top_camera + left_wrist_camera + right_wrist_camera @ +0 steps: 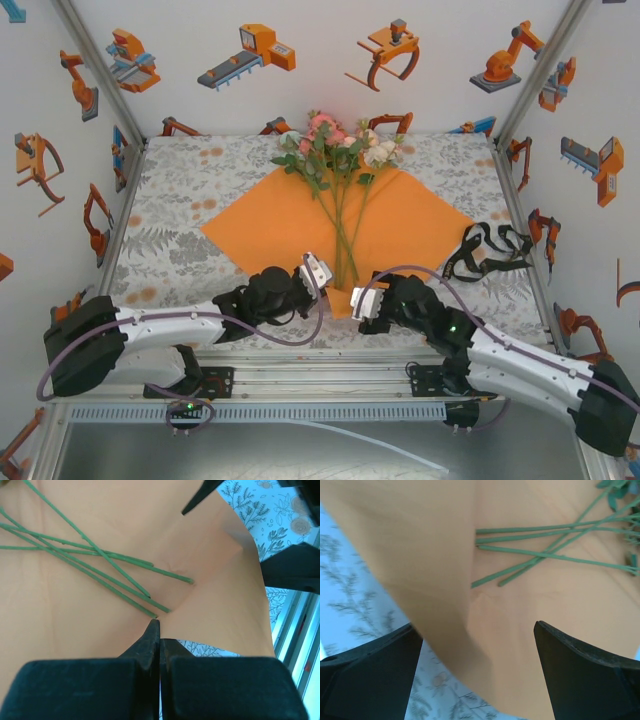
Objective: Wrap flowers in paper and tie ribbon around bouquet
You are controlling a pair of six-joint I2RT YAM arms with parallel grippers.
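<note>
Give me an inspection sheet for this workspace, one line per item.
Surface: table covered by a grey leaf-print cloth lying flat.
Flowers: flowers lie on the paper, blooms at the far side, stems pointing toward the arms.
Paper: paper is orange and spread as a diamond; its near corner is puckered and lifted.
Ribbon: ribbon is black, in a loose heap beside the paper's right corner, not tied.
Clutter: nothing seen.
Grippers: left gripper jaws shut, pinching the paper's near edge; right gripper jaws open, with the paper between them.
Cables: purple-grey cables loop along both arms, off the flowers.
Surroundings: white walls printed with orange robot pictures.
</note>
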